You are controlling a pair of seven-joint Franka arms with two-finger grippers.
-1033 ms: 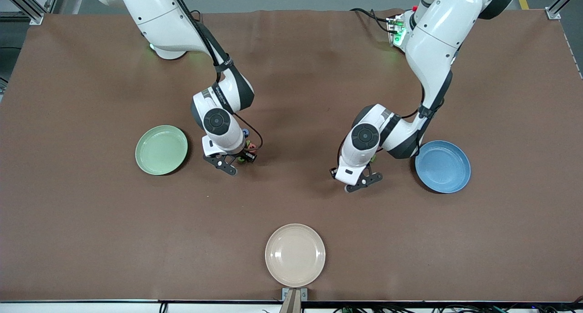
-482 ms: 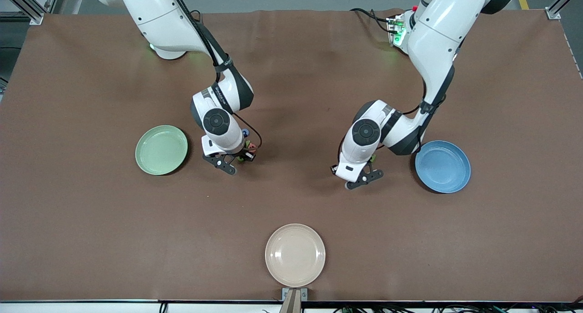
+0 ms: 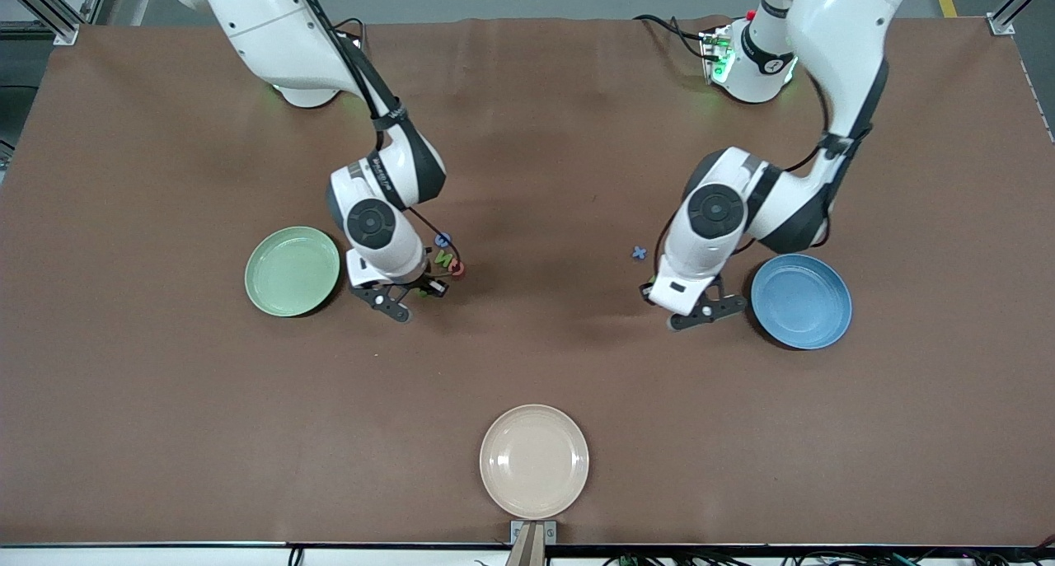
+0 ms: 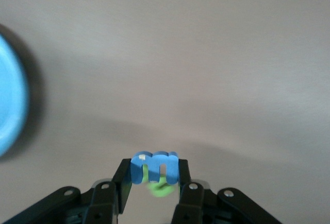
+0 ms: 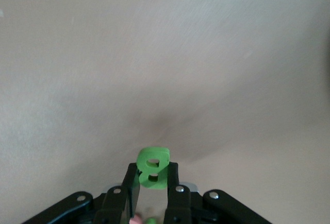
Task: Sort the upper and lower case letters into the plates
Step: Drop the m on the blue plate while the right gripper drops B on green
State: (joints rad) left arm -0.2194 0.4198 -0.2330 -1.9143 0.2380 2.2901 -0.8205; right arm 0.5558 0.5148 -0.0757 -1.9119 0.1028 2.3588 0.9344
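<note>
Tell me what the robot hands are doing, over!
Left gripper shut on a blue letter, up beside the blue plate. Right gripper shut on a green letter, near the green plate. Both plates empty; nothing blocking.

A brown worktop [image 3: 527, 368] is seen carrying three plates: a pale green plate [image 3: 292, 270] toward the right arm's end, a blue plate [image 3: 800, 301] toward the left arm's end, and a cream-beige plate [image 3: 534, 460] nearest the front camera. Small letters [image 3: 446, 259] and a blue cross-shaped letter [image 3: 639, 253] are laid between the green and blue plates.
</note>
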